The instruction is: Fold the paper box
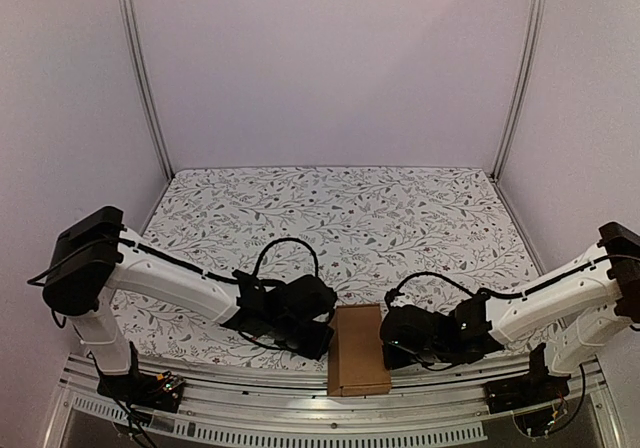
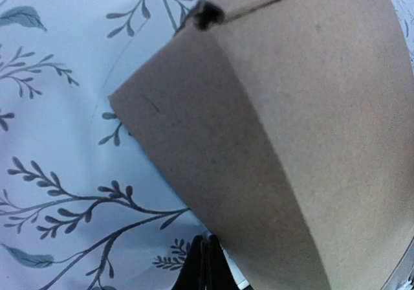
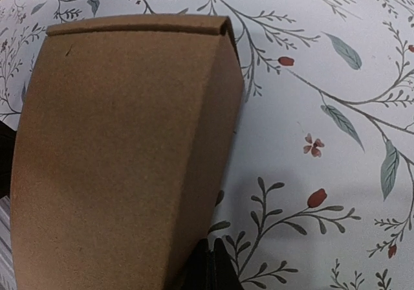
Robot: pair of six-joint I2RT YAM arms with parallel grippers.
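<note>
The paper box (image 1: 359, 360), a brown oblong carton, lies at the middle of the table's (image 1: 350, 218) near edge, long axis running near-to-far, flanked about equally closely by the left gripper (image 1: 318, 330) and right gripper (image 1: 392, 346), both with fingers together, holding nothing.

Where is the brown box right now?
In the top view, the paper box sits at the near edge of the table, between the left gripper and the right gripper.

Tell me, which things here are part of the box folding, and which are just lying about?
In the job: paper box, left gripper and right gripper, both shut.
Just there: floral tablecloth, metal rail along the near edge.
</note>
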